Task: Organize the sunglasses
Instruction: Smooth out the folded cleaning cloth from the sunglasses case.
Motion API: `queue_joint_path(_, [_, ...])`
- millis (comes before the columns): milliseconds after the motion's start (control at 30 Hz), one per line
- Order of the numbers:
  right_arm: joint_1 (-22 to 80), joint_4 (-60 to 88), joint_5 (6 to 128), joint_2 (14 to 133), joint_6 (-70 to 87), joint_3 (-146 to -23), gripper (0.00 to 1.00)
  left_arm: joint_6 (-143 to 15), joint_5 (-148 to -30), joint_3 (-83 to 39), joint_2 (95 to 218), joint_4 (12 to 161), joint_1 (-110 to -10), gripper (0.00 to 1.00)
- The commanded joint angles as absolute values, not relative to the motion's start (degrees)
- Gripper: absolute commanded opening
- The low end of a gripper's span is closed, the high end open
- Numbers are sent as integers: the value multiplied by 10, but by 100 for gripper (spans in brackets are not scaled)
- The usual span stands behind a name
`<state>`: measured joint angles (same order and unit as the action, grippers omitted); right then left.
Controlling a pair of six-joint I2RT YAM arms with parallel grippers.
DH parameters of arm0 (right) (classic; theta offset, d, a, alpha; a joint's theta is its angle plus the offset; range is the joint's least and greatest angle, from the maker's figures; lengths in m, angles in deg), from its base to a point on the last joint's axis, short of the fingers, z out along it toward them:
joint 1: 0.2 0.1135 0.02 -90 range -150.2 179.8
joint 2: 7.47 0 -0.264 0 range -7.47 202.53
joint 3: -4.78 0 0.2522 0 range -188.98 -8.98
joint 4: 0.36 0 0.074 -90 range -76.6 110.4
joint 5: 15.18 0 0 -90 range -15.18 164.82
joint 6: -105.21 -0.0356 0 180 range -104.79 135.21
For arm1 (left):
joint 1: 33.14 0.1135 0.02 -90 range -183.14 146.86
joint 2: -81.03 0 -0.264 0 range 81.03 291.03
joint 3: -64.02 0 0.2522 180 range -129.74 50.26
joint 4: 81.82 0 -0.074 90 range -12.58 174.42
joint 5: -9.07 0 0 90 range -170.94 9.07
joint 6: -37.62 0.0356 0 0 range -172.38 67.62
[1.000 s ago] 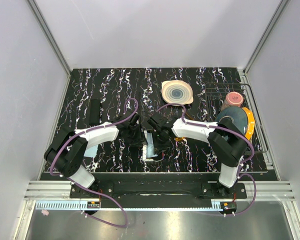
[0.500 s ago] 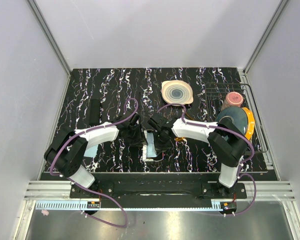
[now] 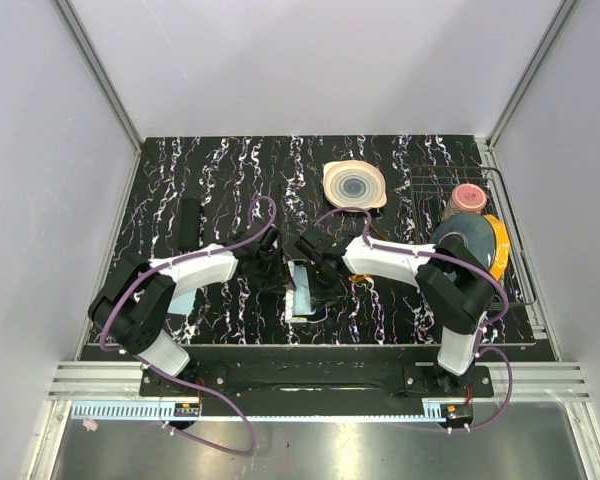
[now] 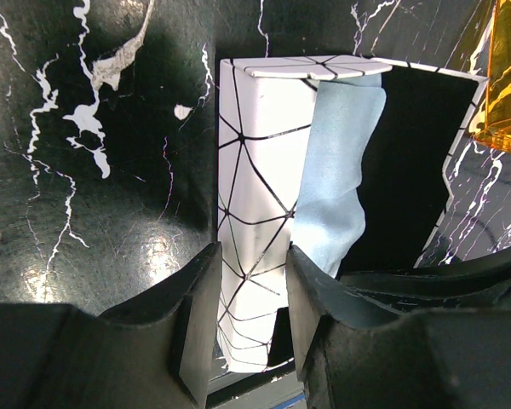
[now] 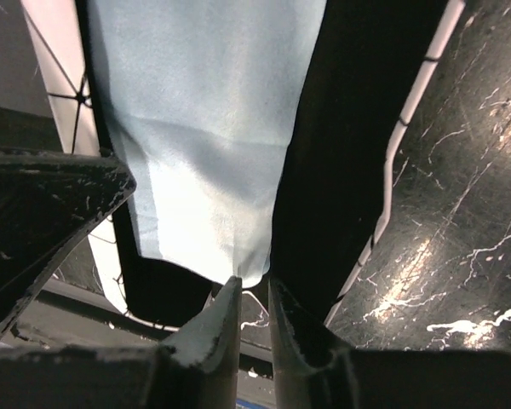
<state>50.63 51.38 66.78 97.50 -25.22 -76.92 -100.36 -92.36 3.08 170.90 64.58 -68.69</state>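
The white box [image 4: 255,136] with black line pattern lies open, its black-lined lid [image 4: 417,170] folded out to the right. A light blue cloth [image 4: 336,170] lies inside it. My left gripper [image 4: 251,256] is shut on the box's near wall. The amber sunglasses [image 4: 502,77] show only as a lens at the upper right of the left wrist view, beyond the lid. My right gripper [image 5: 254,285] hangs over the cloth [image 5: 204,128], jaws a narrow slit apart, with the cloth's lower edge at their tips. From above, both grippers [image 3: 275,272] [image 3: 315,280] meet over the box [image 3: 302,292].
A ringed plate [image 3: 354,184] sits at the back. A wire rack [image 3: 510,215] on the right holds a pink cup [image 3: 468,196] and an orange plate [image 3: 498,245]. A flat black case [image 3: 188,222] lies at the left.
The right gripper has edged slightly to the right over the box. The left arm has not moved.
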Motion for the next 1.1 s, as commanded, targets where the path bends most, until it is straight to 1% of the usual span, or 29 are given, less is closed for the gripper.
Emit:
queue_joint_path(0, [511,524,704,949,-250,-800,25,-996,-915,42,1709,626,-686,39])
queue_joint_path(200, [510,541,781,911,-262,-832,27,-991,-897,40,1687,619,-685,39])
queue_joint_path(300, [500,538,804,910,-255,-846,24,-989,-884,38,1662,617,-685,39])
queue_joint_path(333, [497,529,795,913,-249,-849,20,-989,-882,35,1649,617,-686,39])
queue_joint_path(467, [490,518,779,953,-230,-878,13,-983,-876,32,1629,622,-685,39])
queue_joint_path(600, [488,478,750,978,-213,-879,11,-982,-877,30,1623,625,-686,39])
queue_joint_path(633, [488,471,718,985,-213,-880,11,-982,-878,30,1623,624,-686,39])
queue_joint_path(733, [486,442,686,1007,-211,-871,9,-984,-881,34,1619,624,-685,38])
queue_joint_path(767, [486,436,681,1016,-212,-865,8,-986,-881,35,1616,624,-686,38])
queue_joint_path(900, [486,400,684,1032,-210,-858,6,-989,-885,46,1597,638,-686,29])
queue_joint_path(1067, [482,373,709,1041,-218,-856,4,-990,-896,70,1576,676,-688,24])
